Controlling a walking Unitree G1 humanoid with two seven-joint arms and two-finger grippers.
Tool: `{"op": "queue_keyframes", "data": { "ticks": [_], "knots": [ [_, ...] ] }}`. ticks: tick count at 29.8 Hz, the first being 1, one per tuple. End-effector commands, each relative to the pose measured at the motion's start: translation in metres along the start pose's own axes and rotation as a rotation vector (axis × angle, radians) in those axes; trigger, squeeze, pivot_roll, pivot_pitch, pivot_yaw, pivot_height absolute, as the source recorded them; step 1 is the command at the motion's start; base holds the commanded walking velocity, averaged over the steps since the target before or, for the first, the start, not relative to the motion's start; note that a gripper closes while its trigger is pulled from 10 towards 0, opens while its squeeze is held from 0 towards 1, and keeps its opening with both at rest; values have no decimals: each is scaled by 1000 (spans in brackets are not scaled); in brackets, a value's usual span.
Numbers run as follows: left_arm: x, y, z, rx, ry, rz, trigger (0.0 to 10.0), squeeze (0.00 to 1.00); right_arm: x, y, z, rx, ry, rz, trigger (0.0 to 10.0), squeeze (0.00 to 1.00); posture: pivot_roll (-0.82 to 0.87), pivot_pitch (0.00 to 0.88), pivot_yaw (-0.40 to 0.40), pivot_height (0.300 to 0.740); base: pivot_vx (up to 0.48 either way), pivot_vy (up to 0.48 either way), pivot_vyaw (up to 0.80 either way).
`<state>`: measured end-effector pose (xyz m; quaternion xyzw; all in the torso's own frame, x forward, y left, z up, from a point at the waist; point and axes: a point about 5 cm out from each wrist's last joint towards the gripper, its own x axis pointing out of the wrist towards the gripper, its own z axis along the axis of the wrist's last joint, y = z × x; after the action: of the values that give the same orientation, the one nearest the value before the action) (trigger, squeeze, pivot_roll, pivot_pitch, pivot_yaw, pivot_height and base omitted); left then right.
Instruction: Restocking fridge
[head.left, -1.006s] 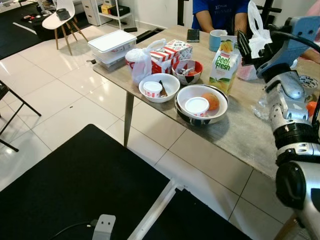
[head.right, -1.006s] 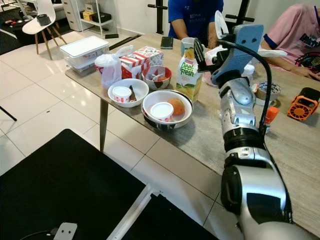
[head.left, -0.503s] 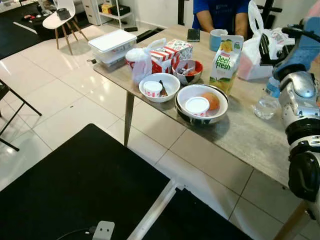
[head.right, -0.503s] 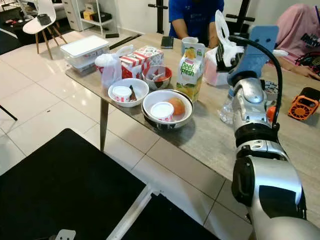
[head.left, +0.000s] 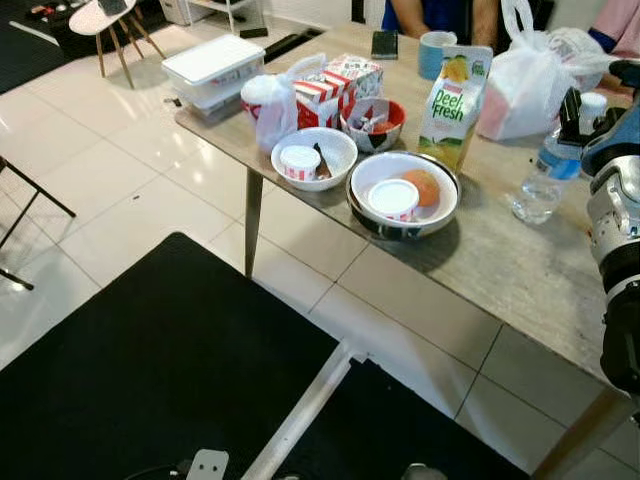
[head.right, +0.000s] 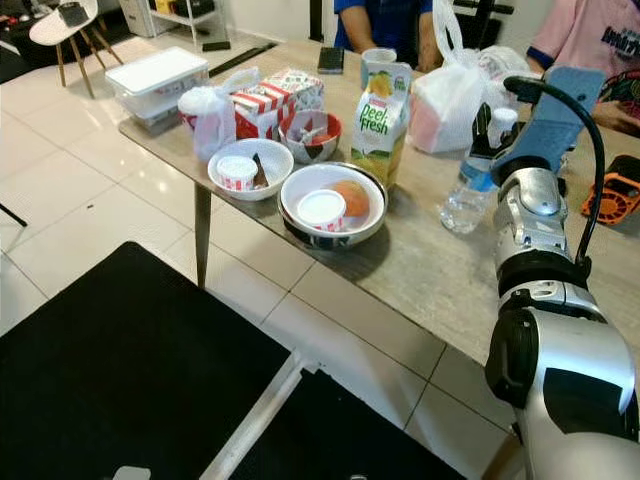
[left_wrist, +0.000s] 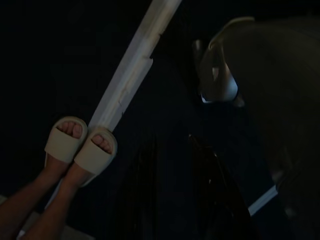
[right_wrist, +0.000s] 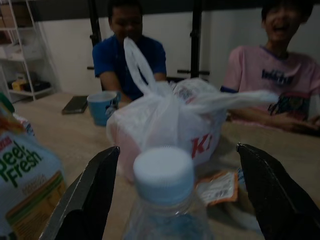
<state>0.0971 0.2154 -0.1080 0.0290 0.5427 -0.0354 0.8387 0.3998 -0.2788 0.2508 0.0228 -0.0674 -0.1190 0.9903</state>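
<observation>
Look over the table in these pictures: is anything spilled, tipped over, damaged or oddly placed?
Nothing stands out. The juice carton and water bottle stand upright, the bowls sit level, and the table shows no spill. The right claw is open, its fingers either side of the bottle's cap.

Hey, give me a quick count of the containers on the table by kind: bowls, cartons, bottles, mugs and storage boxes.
Bowls: 4 (white bowl, large bowl, white bowl nested in it, red bowl)
Juice cartons: 1 (Peel Fresh carton)
Water bottles: 1 (water bottle, between the open right gripper's fingers)
Mugs: 1 (blue mug)
Lidded storage boxes: 2 (stacked storage boxes)
Total: 9
</observation>
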Motion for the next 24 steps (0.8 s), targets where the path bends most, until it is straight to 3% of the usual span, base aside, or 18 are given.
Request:
{"op": "queue_keyframes", "data": {
  "ticks": [1,4,11,12,13,14,21,22,23,24],
  "knots": [
    [-2,0,-8,10,20,-3,10000,0,1,3,0,27,15,9,10000,0,67,173,43,740,0,0,0],
    [-3,1,-11,12,19,-5,10000,0,3,9,6,92,-10,58,10000,0,68,184,44,740,0,0,0],
    [-3,0,-13,17,20,-9,10000,0,5,8,16,118,-32,38,10000,0,61,192,49,740,0,0,0],
    [-3,0,-12,18,18,-9,10000,0,5,7,19,117,-41,37,2314,0,61,192,49,740,0,0,0],
    [-3,0,-11,18,16,-10,10000,0,6,7,21,113,-50,34,2314,0,58,189,50,740,0,0,0],
    [-3,0,-10,19,14,-10,10000,0,6,6,24,113,-57,30,0,0,58,185,51,740,0,0,0],
    [-2,0,-7,22,8,-12,10000,0,7,4,29,109,-73,27,0,0,54,178,49,740,0,0,0],
    [-2,0,-6,22,6,-12,10000,0,7,3,30,97,-72,28,784,0,52,175,49,740,0,0,0],
    [-1,-1,-5,22,5,-12,10000,0,7,3,31,89,-73,30,0,0,51,171,48,740,0,0,0],
    [-1,-1,-5,22,5,-12,10000,0,7,3,31,89,-73,30,0,0,51,171,48,740,0,0,0]
  ]
}}
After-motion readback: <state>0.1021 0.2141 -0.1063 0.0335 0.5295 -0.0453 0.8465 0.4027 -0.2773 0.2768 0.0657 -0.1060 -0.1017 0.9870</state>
